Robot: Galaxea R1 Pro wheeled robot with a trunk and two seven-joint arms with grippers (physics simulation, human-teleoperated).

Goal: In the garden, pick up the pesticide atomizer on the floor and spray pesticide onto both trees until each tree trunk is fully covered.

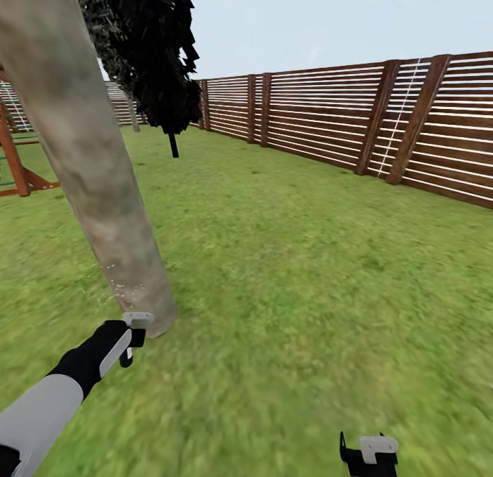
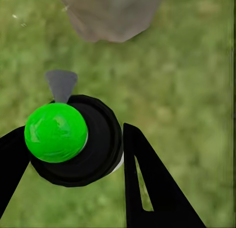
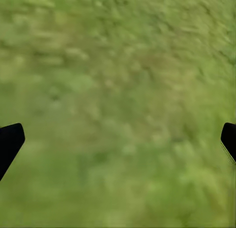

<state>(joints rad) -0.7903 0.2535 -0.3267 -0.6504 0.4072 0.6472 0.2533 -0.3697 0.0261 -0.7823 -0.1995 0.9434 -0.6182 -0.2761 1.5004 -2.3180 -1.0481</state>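
Observation:
A thick mottled grey-brown tree trunk (image 1: 89,168) rises at the left, leaning, with its flared base (image 2: 110,14) on the grass. My left gripper (image 1: 127,341) is shut on the pesticide atomizer (image 1: 137,320), held upright right by the trunk's base. In the left wrist view the atomizer (image 2: 76,139) shows from above: a dark round top with a green dot and a grey nozzle pointing at the trunk. Pale specks dot the trunk low down. A second, thinner-looking grey trunk (image 1: 133,112) stands far back. My right gripper (image 1: 370,455) hangs open over bare grass (image 3: 118,90).
A brown slatted fence (image 1: 329,114) runs along the right and back. A dark leafy shrub (image 1: 161,59) on a thin stem stands mid-back. A red-brown play frame (image 1: 17,165) is at the left edge. Lawn stretches ahead and to the right.

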